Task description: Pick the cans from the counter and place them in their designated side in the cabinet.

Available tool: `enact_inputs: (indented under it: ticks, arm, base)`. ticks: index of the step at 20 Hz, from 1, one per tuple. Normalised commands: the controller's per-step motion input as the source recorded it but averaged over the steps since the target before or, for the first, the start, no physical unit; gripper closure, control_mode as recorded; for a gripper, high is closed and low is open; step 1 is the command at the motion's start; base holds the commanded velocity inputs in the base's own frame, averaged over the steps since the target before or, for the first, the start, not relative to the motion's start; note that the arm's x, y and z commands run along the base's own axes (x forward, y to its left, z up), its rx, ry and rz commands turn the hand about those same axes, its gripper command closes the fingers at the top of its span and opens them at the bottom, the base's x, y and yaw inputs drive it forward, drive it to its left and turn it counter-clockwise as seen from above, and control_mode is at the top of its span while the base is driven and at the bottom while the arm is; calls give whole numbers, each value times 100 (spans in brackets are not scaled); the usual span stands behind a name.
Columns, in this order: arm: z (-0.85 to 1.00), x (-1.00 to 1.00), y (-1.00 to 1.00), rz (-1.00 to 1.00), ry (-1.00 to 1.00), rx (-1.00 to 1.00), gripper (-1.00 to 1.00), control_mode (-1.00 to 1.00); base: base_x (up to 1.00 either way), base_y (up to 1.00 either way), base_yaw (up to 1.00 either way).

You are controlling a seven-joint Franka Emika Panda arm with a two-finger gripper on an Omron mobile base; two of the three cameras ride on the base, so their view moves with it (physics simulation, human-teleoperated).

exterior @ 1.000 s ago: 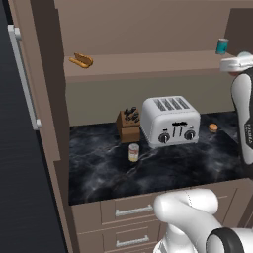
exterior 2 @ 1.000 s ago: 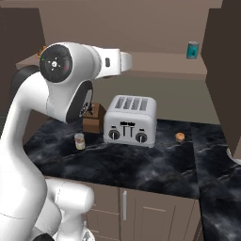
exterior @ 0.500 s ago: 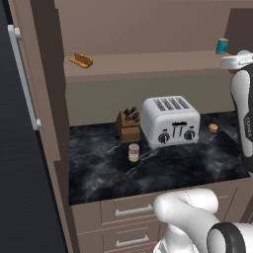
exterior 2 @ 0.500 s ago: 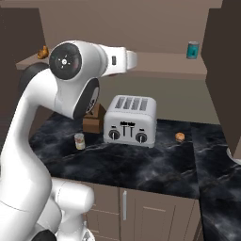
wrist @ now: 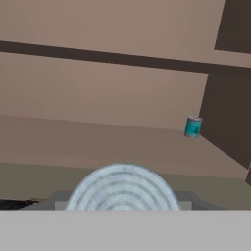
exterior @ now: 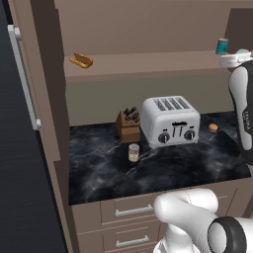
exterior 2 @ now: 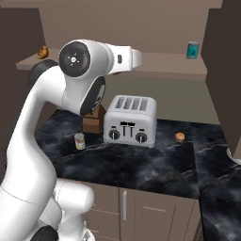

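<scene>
In the hand view my gripper (wrist: pixel 122 197) is shut on a can (wrist: pixel 122 188); its grey ribbed lid faces the camera and its side is hidden. It is held in front of the brown cabinet's shelf board (wrist: pixel 98 142), at about shelf height. A cream-yellow can with a red label band (exterior: pixel 133 152) (exterior 2: pixel 79 140) stands on the black marble counter (exterior: pixel 188 163) (exterior 2: pixel 141 164), in front of the knife block. The cabinet shelf (exterior: pixel 148 64) (exterior 2: pixel 155 66) runs above the counter.
A teal can (wrist: pixel 193 127) (exterior: pixel 222 46) (exterior 2: pixel 192 49) stands at the shelf's right end beside the cabinet wall. A hot dog (exterior: pixel 81 60) lies at the shelf's left. A silver toaster (exterior: pixel 170 120) (exterior 2: pixel 129 121), a knife block (exterior: pixel 128 125) and a small orange item (exterior: pixel 213 127) (exterior 2: pixel 180 137) sit on the counter.
The arm's upper link has drifted slightly to the right in the right base view. The things on the counter and the shelf have not moved.
</scene>
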Motion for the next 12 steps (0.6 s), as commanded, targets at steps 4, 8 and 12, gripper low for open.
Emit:
enact_inputs:
  ticks: [4,8,12]
  arm:
    - [-3,17,-10,0,0,0,100,-100]
    - [-2,16,-9,0,0,0,100,-100]
    - [-2,16,-8,0,-1,0,100,-100]
  base:
    - [0,0,0]
    - [0,0,0]
    - [0,0,0]
